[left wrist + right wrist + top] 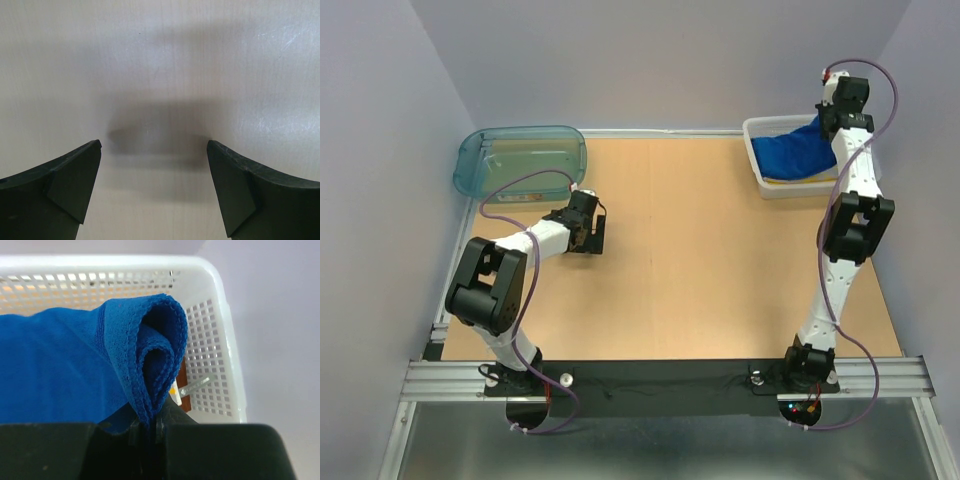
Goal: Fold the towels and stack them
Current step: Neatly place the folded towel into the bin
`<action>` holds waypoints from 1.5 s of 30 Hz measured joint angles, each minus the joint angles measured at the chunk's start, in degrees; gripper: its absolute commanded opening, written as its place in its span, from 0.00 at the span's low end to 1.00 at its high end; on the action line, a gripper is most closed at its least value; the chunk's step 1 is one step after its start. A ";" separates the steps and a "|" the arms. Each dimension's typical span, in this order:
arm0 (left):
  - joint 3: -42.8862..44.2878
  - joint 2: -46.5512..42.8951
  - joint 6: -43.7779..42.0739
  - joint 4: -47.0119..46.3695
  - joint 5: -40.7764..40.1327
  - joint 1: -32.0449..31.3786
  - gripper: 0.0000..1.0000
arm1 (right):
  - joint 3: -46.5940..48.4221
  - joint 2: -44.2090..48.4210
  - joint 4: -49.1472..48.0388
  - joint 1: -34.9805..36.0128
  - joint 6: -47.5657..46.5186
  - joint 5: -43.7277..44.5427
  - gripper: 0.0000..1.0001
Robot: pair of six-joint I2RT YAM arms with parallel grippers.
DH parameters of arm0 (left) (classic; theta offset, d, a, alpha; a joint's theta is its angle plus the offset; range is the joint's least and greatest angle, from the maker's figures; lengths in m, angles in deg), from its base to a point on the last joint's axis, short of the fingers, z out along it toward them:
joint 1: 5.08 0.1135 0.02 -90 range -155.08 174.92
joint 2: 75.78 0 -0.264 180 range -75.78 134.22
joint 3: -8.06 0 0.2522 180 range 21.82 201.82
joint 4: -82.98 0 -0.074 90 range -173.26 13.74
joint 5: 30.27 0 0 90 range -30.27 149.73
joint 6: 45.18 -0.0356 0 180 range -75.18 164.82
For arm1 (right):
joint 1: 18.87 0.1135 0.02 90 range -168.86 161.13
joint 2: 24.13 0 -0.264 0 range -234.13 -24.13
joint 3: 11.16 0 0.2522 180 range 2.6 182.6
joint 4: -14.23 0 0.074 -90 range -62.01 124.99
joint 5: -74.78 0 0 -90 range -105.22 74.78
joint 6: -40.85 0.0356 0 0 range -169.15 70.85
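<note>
Right gripper [150, 426] at the far right corner of the light wooden tabletop [700, 280], jaws closed tight on a bunched fold of bright blue soft cloth towel [70, 370]. Stitched hem of that fold curled into a double loop just above the black fingers, terry pile plainly visible, the rest of the cloth spreading away to the left in a broad, smooth sheet. From above, blue cloth draped across the white perforated plastic basket [760, 178], covering most of its inside and rising toward the gripper at the right end. Small slivers of yellow and rust-brown showing low in the basket beside the pinched fold, too little to tell what they are. Basket set near the table's back edge and right edge, purple wall just beyond. Wide stretch of bare wood between the two arms, from the basket across to the translucent teal plastic tub [520, 160] at the far left corner. Left gripper [154, 150] poised over that bare wood just in front of the tub, fingers spread wide apart with nothing between them, only a soft shadow on the surface below.
</note>
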 measured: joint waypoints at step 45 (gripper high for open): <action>-3.65 -27.93 -0.42 -3.67 -4.35 -2.32 0.99 | -39.28 39.12 -12.96 -1.88 24.00 10.16 1.00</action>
